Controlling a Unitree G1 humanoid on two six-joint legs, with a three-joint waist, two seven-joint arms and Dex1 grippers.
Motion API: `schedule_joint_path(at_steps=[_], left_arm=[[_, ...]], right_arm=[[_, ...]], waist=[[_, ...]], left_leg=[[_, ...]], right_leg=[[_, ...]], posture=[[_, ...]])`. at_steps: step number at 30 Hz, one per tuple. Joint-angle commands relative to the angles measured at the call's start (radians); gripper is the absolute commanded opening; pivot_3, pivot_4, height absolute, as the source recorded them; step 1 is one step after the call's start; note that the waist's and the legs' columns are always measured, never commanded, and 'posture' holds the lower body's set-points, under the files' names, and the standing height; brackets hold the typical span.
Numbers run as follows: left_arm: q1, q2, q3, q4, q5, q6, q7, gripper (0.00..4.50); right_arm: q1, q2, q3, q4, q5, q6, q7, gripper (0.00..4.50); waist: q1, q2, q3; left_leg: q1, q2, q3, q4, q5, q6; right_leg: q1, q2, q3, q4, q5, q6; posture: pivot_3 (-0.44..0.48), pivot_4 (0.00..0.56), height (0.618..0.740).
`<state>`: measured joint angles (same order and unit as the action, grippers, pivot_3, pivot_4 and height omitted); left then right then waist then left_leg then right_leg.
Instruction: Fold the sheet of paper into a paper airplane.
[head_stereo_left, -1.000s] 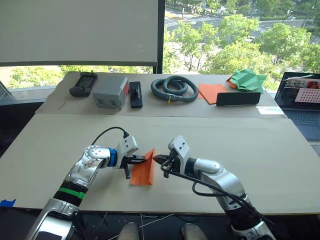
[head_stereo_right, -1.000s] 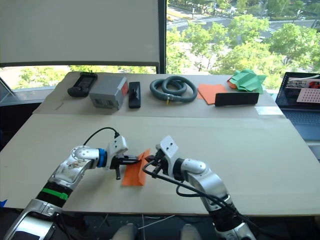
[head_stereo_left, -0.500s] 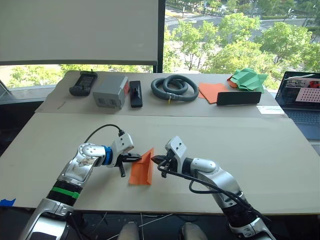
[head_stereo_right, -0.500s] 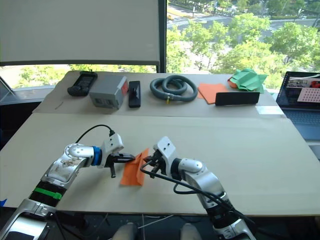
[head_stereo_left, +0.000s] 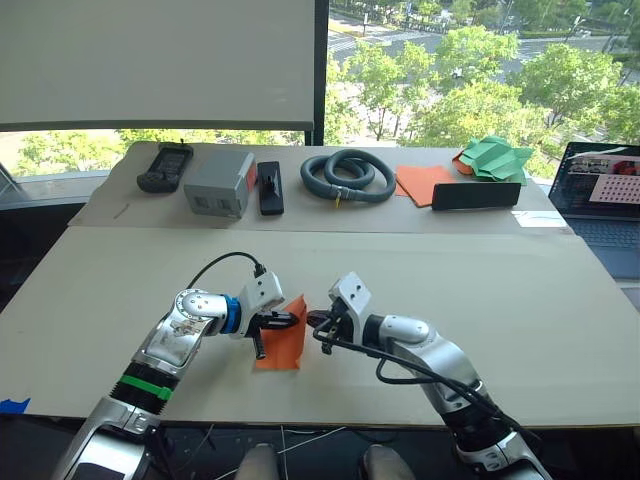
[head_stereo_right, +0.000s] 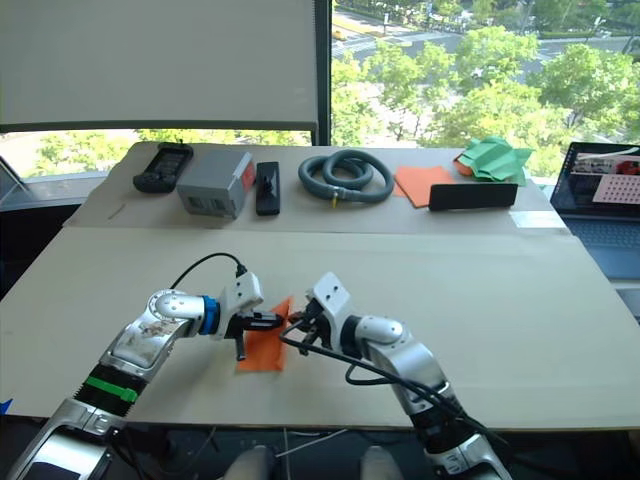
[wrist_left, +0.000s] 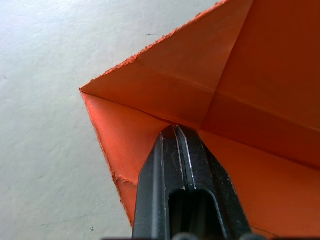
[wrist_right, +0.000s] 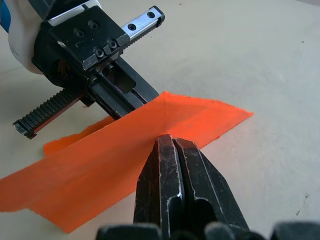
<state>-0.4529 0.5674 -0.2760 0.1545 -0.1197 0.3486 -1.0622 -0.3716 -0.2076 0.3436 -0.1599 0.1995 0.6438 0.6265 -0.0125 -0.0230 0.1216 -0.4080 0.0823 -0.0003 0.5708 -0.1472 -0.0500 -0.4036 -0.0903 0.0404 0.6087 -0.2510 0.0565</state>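
The sheet of paper (head_stereo_left: 282, 345), bright orange and creased, lies near the table's front edge with one flap raised. My left gripper (head_stereo_left: 291, 321) is shut, and its tip presses into the meeting of creases (wrist_left: 197, 112) from the left side of the flap. From the right comes my right gripper (head_stereo_left: 313, 320), also shut, its tip resting against the flap's other face (wrist_right: 125, 150). The flap stands between the two tips. I see no paper between either pair of fingers.
On the back table stand a black handset (head_stereo_left: 166, 167), a grey box (head_stereo_left: 221, 184), a black block (head_stereo_left: 270, 188), a coiled grey hose (head_stereo_left: 350, 176), smooth orange sheets (head_stereo_left: 424, 183), a black bar (head_stereo_left: 477, 196) and a green paper shape (head_stereo_left: 495, 158). A laptop (head_stereo_left: 605, 195) sits far right.
My left gripper has moved right, up against the raised flap. The gap between the two tips has narrowed, and the flap stands steeper.
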Motion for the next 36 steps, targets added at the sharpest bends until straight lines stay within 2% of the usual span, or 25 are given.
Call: schedule_joint_path(at_steps=[1,7,16,22,27,36], left_arm=[[0.001,0.003,0.002,0.025,0.013,0.005,0.004,0.01],[0.039,0.040,0.055,0.000,-0.010,0.035,0.010,0.01],[0.095,0.144,0.161,-0.106,-0.040,0.080,0.030,0.01],[0.071,0.130,0.208,-0.188,-0.107,0.139,0.038,0.01],[0.102,0.083,0.162,-0.175,-0.129,0.164,0.025,0.01],[0.131,0.069,0.052,0.013,-0.001,0.023,0.051,0.01]], right_arm=[[-0.031,0.025,0.013,-0.011,-0.003,-0.036,-0.004,0.00],[-0.068,0.061,0.055,0.054,-0.036,-0.062,-0.004,0.00],[-0.090,0.080,0.084,0.173,-0.087,-0.089,-0.001,0.00],[-0.089,0.081,0.089,0.198,-0.105,-0.095,0.010,0.00],[-0.086,0.081,0.088,0.192,-0.112,-0.088,0.011,0.00],[-0.083,0.063,0.045,0.141,-0.086,-0.119,0.031,0.00]], waist=[[0.000,0.000,0.000],[-0.004,0.000,0.000],[-0.006,0.001,0.000],[0.001,0.001,0.001],[-0.001,0.001,0.001],[0.001,0.002,0.000]], left_leg=[[0.000,0.000,0.000,0.000,0.000,0.000],[0.000,0.000,0.000,0.000,0.000,0.000],[0.001,0.001,0.000,-0.001,0.000,0.000],[0.000,0.001,0.000,0.000,0.000,0.000],[0.000,0.001,0.000,0.000,0.000,0.000],[0.002,0.001,0.000,0.000,0.000,0.000]], right_leg=[[0.000,0.000,0.000,0.000,0.000,0.000],[0.000,0.000,0.000,0.001,0.000,0.000],[0.000,0.000,0.000,0.002,0.000,0.000],[-0.001,0.000,0.000,0.001,0.000,0.000],[0.000,0.000,0.000,0.001,0.000,0.000],[0.001,0.000,0.000,0.002,0.000,0.000]], posture=[[0.000,0.150,0.714],[0.000,0.150,0.714],[0.000,0.150,0.714],[0.000,0.150,0.714],[0.000,0.150,0.714],[0.000,0.150,0.714]])
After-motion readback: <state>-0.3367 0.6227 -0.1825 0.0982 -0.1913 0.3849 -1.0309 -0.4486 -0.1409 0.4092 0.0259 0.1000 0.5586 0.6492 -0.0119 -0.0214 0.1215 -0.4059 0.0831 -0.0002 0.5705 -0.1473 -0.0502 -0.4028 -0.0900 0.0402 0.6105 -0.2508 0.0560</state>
